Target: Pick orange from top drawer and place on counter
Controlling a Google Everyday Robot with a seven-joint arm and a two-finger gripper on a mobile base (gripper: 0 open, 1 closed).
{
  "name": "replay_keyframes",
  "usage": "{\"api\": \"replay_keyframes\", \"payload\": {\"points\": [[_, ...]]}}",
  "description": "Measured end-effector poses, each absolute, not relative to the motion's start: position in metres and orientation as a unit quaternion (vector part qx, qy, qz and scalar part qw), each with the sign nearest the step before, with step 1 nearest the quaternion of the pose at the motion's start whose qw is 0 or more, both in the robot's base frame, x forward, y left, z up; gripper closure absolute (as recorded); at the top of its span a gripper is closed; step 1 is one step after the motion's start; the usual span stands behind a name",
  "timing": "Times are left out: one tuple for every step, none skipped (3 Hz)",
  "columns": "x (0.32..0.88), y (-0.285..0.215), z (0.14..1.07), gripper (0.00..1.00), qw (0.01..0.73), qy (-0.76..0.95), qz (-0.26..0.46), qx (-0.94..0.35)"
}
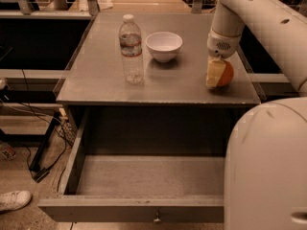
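Gripper [217, 75] low over the right front corner of the counter [96, 75], fingers closed on the orange [226, 74], 1 pale finger hiding its left side. Orange at or just above the surface, near the right edge. Water bottle [131, 49], label unreadable, and white bowl [164, 46] well apart to the left. Top drawer [144, 176] open below.
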State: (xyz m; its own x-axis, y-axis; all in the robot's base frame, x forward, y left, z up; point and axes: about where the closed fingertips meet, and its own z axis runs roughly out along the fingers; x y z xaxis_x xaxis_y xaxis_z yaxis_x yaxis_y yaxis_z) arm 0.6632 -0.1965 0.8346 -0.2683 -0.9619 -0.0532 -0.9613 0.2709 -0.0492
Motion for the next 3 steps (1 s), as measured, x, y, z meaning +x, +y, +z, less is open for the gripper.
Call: {"api": "replay_keyframes", "payload": {"points": [[0.6632, -0.1965, 0.8354, 1.0, 0.036, 0.796, -0.004, -0.604], [0.6632, -0.1965, 0.8354, 0.81, 0.036, 0.796, -0.004, -0.604], [0.6632, -0.1965, 0.8354, 0.58, 0.036, 0.796, -0.004, -0.604]]}}
